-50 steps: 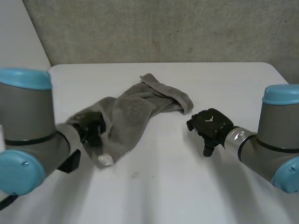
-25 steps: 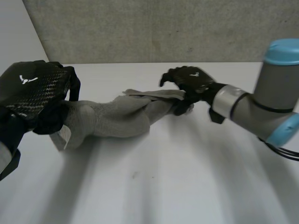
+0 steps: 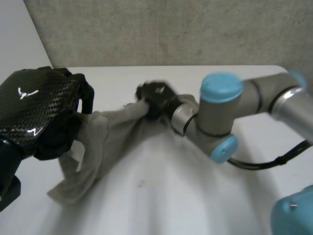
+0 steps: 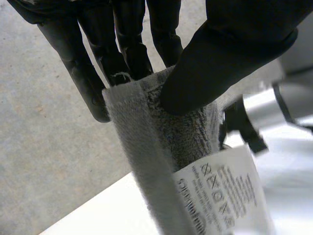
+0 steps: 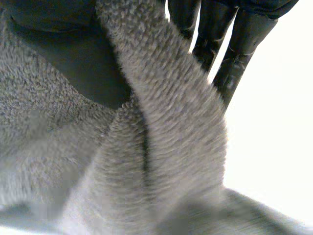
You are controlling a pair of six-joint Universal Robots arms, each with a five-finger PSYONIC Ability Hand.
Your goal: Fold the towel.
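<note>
The grey towel (image 3: 105, 142) stretches between both hands above the white counter (image 3: 171, 196). At nine o'clock in the head view, the left hand (image 3: 39, 112) pinches a hemmed edge between its thumb and straight fingers (image 4: 127, 44), and the white care label (image 4: 220, 196) hangs just below the thumb. Near the centre, the right hand (image 3: 154, 98) grips the other end, with a thick fold running between its thumb and fingers (image 5: 210, 34). Loose cloth sags toward seven o'clock.
</note>
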